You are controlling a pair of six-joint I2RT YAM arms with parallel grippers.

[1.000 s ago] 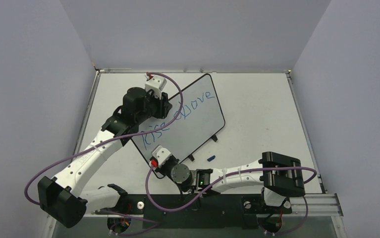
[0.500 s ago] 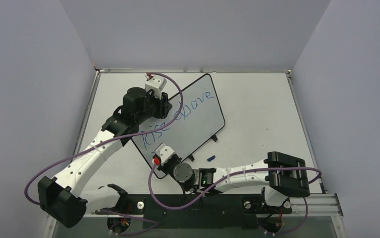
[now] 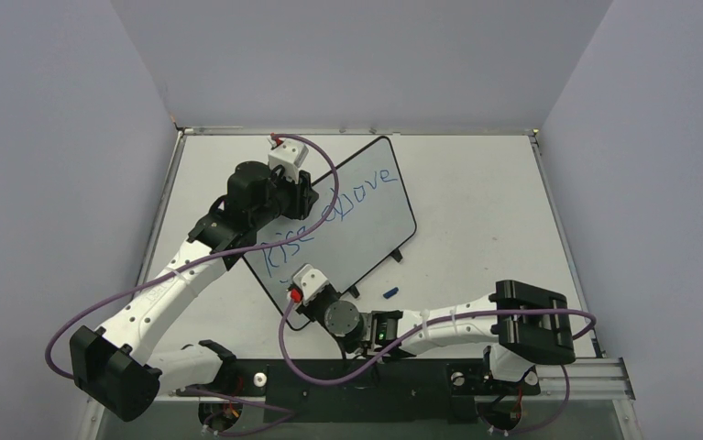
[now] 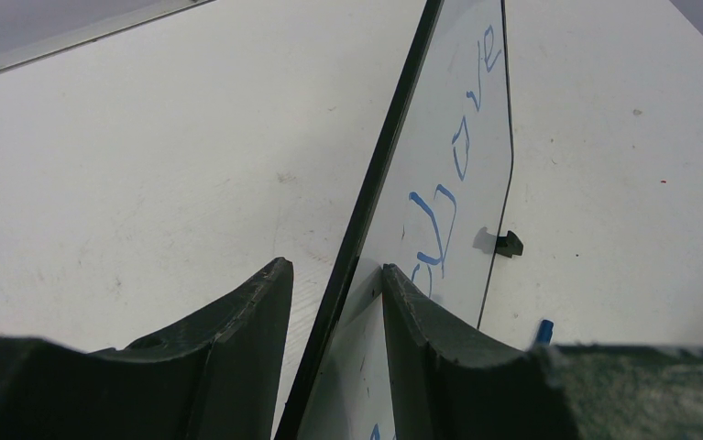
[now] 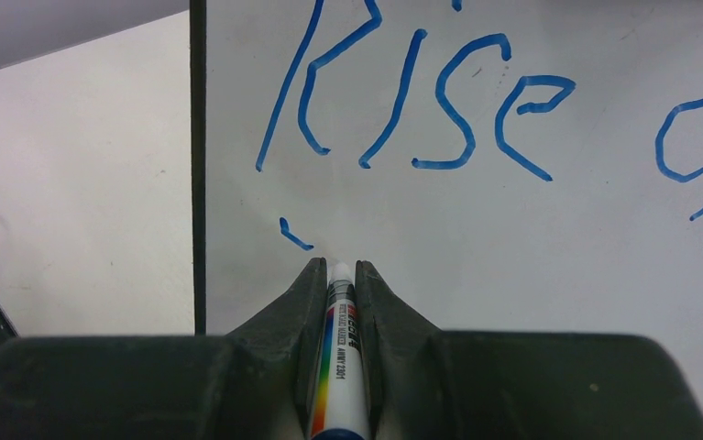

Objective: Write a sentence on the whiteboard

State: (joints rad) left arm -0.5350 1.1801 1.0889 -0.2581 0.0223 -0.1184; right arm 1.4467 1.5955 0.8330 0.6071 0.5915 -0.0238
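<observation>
The whiteboard [image 3: 370,234] stands tilted on the table, with the sentence [image 3: 329,213] in blue reading "Rise above" on one line. My left gripper [image 3: 298,196] straddles the board's upper left edge; in the left wrist view [image 4: 329,275] its fingers close on the black frame [image 4: 379,174]. My right gripper [image 3: 303,291] is shut on a white marker [image 5: 336,367] with a rainbow stripe. Its tip is at the board under "Rise" [image 5: 421,101], beside a short new blue stroke [image 5: 294,236].
A small blue marker cap [image 3: 389,294] lies on the table near the board's lower edge and also shows in the left wrist view [image 4: 543,331]. A black board foot [image 3: 397,257] sticks out on the right. Grey walls enclose the table.
My right gripper with the marker has shifted a little to the right along the board's lower left part. The left arm and the board have not moved.
</observation>
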